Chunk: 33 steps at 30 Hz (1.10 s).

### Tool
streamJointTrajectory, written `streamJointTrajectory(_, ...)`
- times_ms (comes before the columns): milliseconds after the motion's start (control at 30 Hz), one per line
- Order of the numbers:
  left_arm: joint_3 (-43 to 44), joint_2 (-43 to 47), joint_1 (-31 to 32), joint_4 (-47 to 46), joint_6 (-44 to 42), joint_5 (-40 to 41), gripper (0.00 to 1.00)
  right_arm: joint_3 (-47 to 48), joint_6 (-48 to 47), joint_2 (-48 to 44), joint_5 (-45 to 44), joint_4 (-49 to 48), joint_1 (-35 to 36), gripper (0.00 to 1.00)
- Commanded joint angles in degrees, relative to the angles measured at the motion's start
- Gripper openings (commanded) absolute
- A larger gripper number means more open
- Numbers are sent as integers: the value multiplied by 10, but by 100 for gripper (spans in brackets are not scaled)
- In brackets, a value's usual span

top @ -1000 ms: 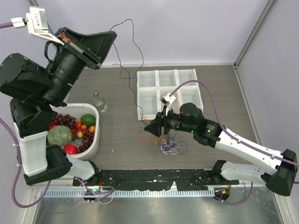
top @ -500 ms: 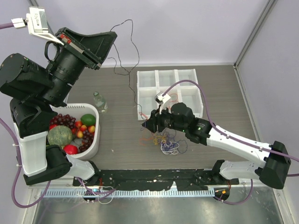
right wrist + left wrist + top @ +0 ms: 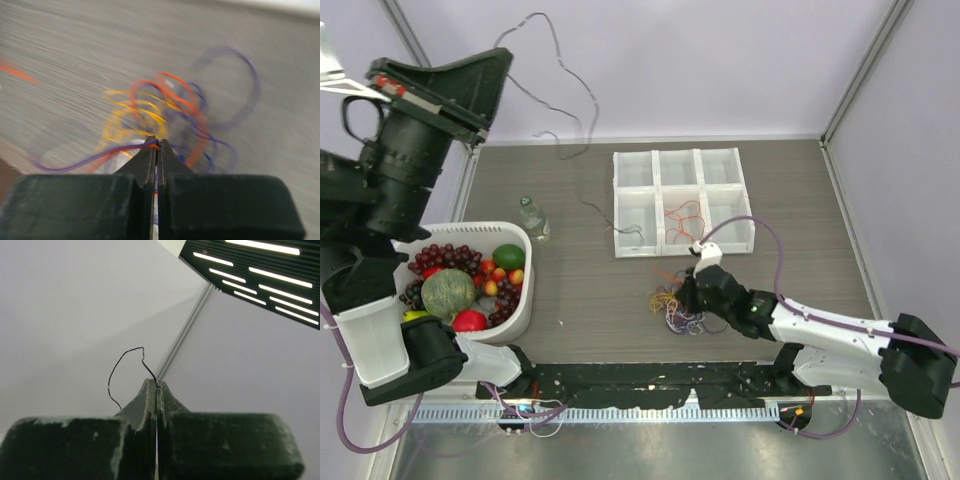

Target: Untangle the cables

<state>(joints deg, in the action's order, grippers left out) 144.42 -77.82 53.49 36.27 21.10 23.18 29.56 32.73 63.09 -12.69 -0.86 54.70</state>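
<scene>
A tangle of thin cables [image 3: 672, 308] in yellow, orange and purple lies on the table in front of the white tray [image 3: 658, 192]. My right gripper [image 3: 684, 297] is down on it. In the right wrist view the right gripper [image 3: 157, 143] is shut on a purple strand [image 3: 90, 159] and an orange one, with yellow loops [image 3: 125, 119] beyond. My left gripper [image 3: 503, 56] is raised high at the back left. It [image 3: 157, 385] is shut on a black cable [image 3: 119, 365]. That black cable [image 3: 595, 100] trails down into the tray's near left compartment. A red cable [image 3: 685, 214] lies in a middle compartment.
A white basket [image 3: 523, 300] of fruit stands at the near left. A small clear bottle [image 3: 532, 218] stands just behind it. The right arm [image 3: 820, 325] stretches low over the table from the near right corner.
The left arm has risen and swung left, pulling the black cable up. The right gripper moved from the tray's near left corner down to the tangle and shut on strands.
</scene>
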Motion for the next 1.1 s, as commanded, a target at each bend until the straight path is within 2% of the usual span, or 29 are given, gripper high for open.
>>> streamJointTrajectory(0, 4, 25, -1, -84, -56, 37, 0, -45, 66, -103, -105, 124, 2, 1)
streamJointTrajectory(167, 12, 4, -2, -74, -72, 42, 0, -64, 120, -169, -146, 208, -5, 1)
streamJointTrajectory(467, -44, -22, -2, -40, -85, 65, 0, 9, 145, -163, -172, 288, -5, 1)
streamJointTrajectory(533, -69, -23, -2, -44, -98, 71, 0, 27, 140, -147, -162, 296, -5, 7)
streamJointTrajectory(600, -90, -27, -2, -44, -106, 75, 0, 46, 147, -127, -161, 317, -5, 23)
streamJointTrajectory(633, -98, -31, -3, -41, -109, 77, 0, 58, 147, -120, -154, 321, -5, 36)
streamJointTrajectory(767, -139, -42, -2, -47, -112, 73, 0, 95, 144, -103, -144, 361, -5, 45)
streamJointTrajectory(933, -219, -58, -3, -66, -99, 45, 0, 128, 142, -149, -149, 389, -5, 57)
streamJointTrajectory(1067, -272, -66, -10, -77, -100, 37, 0, 154, 127, -191, -171, 406, -5, 61)
